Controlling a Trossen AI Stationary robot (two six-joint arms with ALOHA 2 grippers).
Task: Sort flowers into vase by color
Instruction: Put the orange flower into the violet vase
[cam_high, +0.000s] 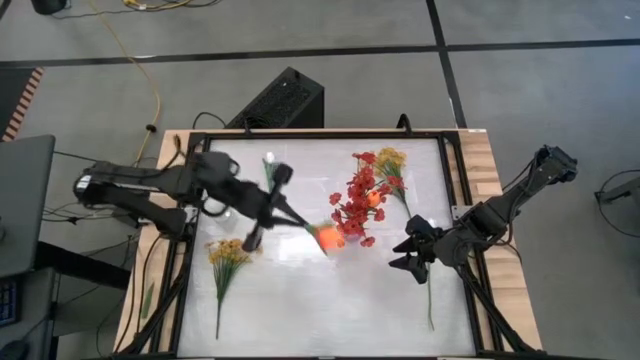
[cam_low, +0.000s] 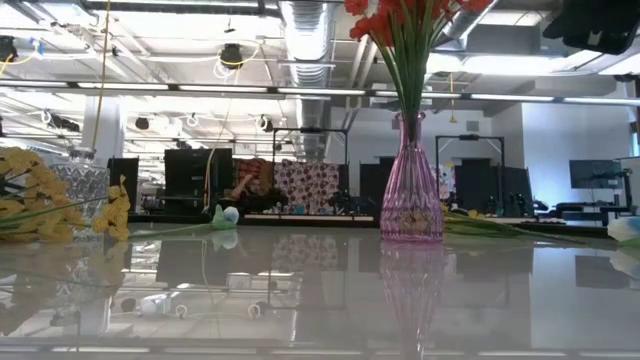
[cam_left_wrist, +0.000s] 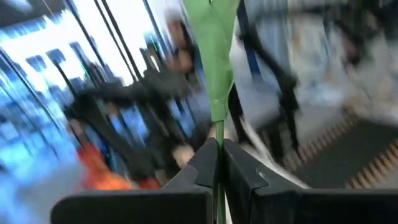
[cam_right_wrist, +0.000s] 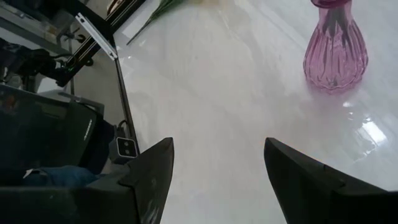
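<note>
Orange tulip (cam_high: 328, 237), its green stem pinched in the closed jaws of the left gripper (cam_high: 283, 207), hangs over mid-bench beside the pink glass vase (cam_low: 411, 190), which already holds red blossom sprays (cam_high: 355, 205). Yellow sprays (cam_high: 228, 255) and a white bud (cam_high: 269, 160) lie unsorted on the bench (cam_high: 300, 300). The right gripper (cam_high: 408, 252) waits near the right edge, jaws apart

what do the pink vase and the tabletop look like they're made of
The pink vase looks like ribbed clear glass, or possibly clear plastic: green stems show through its neck, and light glints on its ridges. The tabletop looks like a glossy white panel, laminate or coated board at a guess; it mirrors the vase and the ceiling lights.
</note>
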